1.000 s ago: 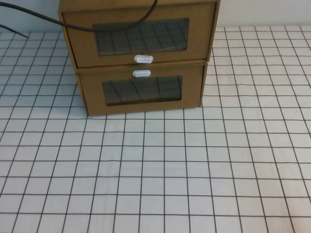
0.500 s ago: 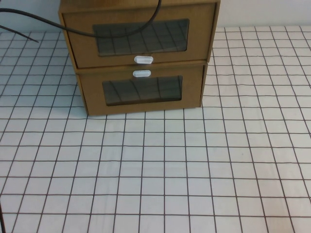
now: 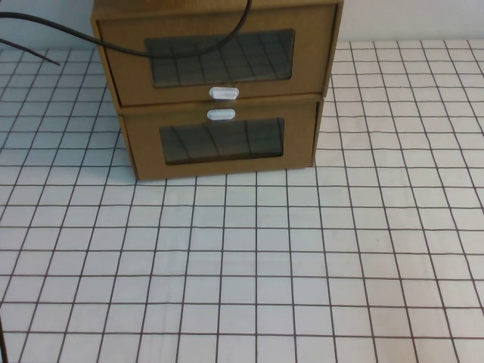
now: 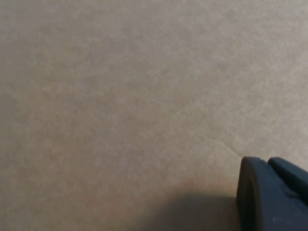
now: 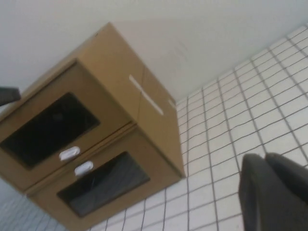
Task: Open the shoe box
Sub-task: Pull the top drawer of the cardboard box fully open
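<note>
A white surface (image 3: 249, 265) ruled with a dark grid is seen filling most of the high view, and a plain pale wall (image 3: 408, 19) is seen behind it. At the far edge of the surface, left of centre, two brown cardboard boxes are stacked: an upper shoe box (image 3: 310, 57) is set on a lower shoe box (image 3: 299, 140). Each is fronted by a dark window. Both fronts are judged to be shut and flush, so the task is taken to be at its start: no handle has been gripped and nothing has been drawn out. A black cable (image 3: 121, 49) is draped across the upper front. A small white handle (image 3: 224, 92) is fixed below the upper window, and a second handle (image 3: 221, 114) above the lower one. The right pincer (image 5: 265, 166) is clenched on nothing and is held off to one side of the stack, well apart from it. The left pincer (image 4: 267, 166) is pressed close to a bare cardboard face; which face, and whether it is released or clenched, cannot be told.
</note>
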